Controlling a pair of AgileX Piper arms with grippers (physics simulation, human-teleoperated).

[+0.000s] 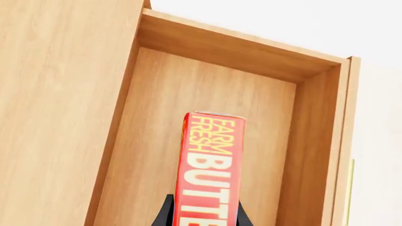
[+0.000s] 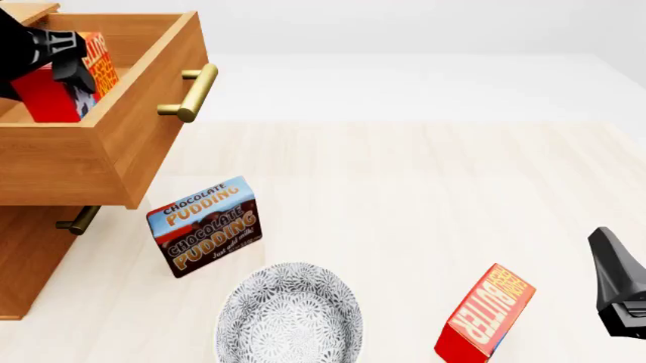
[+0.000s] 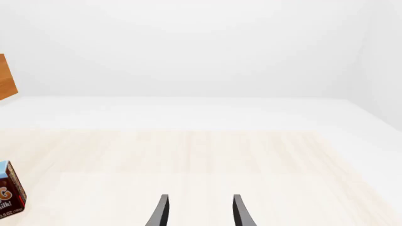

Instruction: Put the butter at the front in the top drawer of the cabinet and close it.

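My left gripper (image 2: 69,66) is shut on a red butter carton (image 2: 63,94) and holds it flat over the inside of the open top drawer (image 2: 121,144) of the cabinet (image 2: 26,265). In the left wrist view the butter (image 1: 210,165) sits between the black fingers (image 1: 164,214), above the drawer's wooden floor (image 1: 188,89). A second, identical butter carton (image 2: 486,314) lies flat on the table at the front right. My right gripper (image 2: 618,291) is beside it, low at the right edge; in its wrist view it is open and empty (image 3: 199,212).
A Chocolate Pudding box (image 2: 205,225) stands in front of the cabinet and shows at the edge of the right wrist view (image 3: 9,190). A patterned grey bowl (image 2: 290,314) sits at the front. The top drawer's brass handle (image 2: 190,92) juts out; the lower drawer's handle (image 2: 78,220) is beneath.
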